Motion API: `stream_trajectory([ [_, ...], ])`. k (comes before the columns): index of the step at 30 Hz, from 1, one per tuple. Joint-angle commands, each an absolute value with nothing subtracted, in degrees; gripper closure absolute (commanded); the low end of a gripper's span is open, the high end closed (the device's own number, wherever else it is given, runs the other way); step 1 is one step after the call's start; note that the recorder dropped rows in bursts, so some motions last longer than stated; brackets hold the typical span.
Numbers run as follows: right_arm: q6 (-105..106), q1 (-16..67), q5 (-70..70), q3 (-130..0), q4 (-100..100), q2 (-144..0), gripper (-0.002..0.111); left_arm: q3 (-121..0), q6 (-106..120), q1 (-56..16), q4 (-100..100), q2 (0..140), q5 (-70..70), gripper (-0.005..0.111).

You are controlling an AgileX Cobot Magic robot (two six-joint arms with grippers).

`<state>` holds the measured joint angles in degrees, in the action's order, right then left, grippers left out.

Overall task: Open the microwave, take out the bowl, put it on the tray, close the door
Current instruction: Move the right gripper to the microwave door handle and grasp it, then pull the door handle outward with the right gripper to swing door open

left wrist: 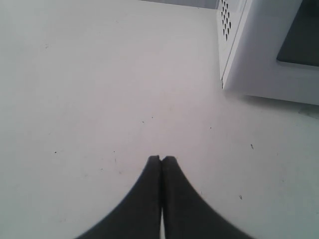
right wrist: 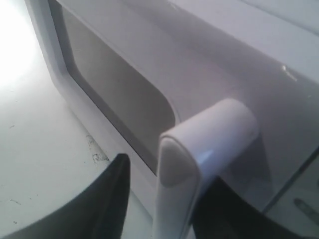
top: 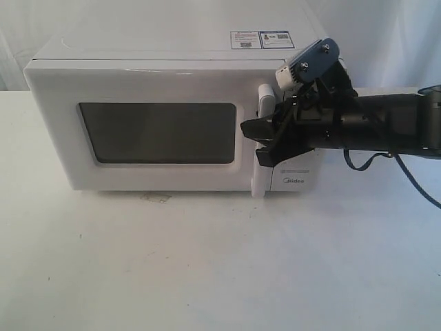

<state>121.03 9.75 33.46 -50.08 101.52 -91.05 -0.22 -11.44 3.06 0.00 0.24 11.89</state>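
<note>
The white microwave (top: 151, 76) stands at the back of the table with its door (top: 158, 86) closed, so the bowl is hidden. No tray is in view. My right gripper (top: 265, 141) is open and straddles the door's vertical white bar handle (top: 263, 93), one black finger on each side. In the right wrist view the handle (right wrist: 199, 144) fills the space between the fingers (right wrist: 112, 194) of that gripper (right wrist: 169, 174), with a gap on the window side. My left gripper (left wrist: 162, 158) is shut on nothing, well above bare table, near the microwave's vented corner (left wrist: 259, 59).
The white table (top: 207, 262) stretches in front of the oven, with a small stain (top: 157, 198) by the door's lower edge. My right arm covers the knob panel above the Midea logo (top: 295, 183). A black cable (top: 413, 183) hangs under that arm. Stickers (top: 262, 39) lie on top.
</note>
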Motion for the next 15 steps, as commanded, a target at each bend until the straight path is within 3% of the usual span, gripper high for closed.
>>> stream_trajectory([
  [1, 122.7, 9.7, 40.3, -51.6, 99.9, -91.4, 0.108, 0.0, -11.7, 3.3, 0.3, 0.0, 12.1, 0.107],
  [15, 118.1, 9.7, 54.6, -51.9, 99.9, -91.4, 0.108, 0.0, -11.6, 3.3, 0.0, 0.0, 12.1, 0.107],
])
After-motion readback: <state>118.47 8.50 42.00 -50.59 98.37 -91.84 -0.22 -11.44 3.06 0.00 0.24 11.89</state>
